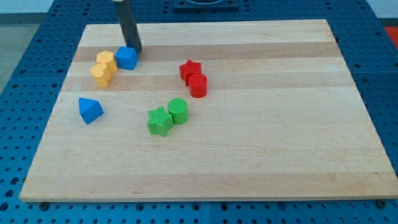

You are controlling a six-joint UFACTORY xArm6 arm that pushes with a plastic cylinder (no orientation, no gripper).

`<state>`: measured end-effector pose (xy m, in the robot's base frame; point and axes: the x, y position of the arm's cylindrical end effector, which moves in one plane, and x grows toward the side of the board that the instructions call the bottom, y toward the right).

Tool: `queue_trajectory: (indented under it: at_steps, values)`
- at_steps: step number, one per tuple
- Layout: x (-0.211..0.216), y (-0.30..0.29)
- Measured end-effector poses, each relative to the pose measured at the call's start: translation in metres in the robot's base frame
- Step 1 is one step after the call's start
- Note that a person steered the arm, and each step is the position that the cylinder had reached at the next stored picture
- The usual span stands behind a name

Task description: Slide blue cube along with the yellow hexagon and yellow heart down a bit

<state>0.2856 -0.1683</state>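
Observation:
The blue cube (126, 58) sits near the board's upper left. Two yellow blocks touch each other just to its left: the upper one (105, 60) beside the cube, the lower one (100, 74) a little further down and left. The upper one is the hexagon and the lower one the heart. My tip (136, 50) stands at the cube's upper right edge, touching or nearly touching it. The rod rises out of the view's top.
A blue triangular block (90, 110) lies below the yellow pair. A green star (160, 121) and green cylinder (178, 110) sit mid-board. A red star (189, 70) and red cylinder (198, 85) sit right of the cube. The wooden board (280, 143) lies on a blue perforated table.

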Motion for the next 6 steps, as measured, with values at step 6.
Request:
queue_trajectory:
  at_steps: [6]
  values:
    - [0.051,-0.014]
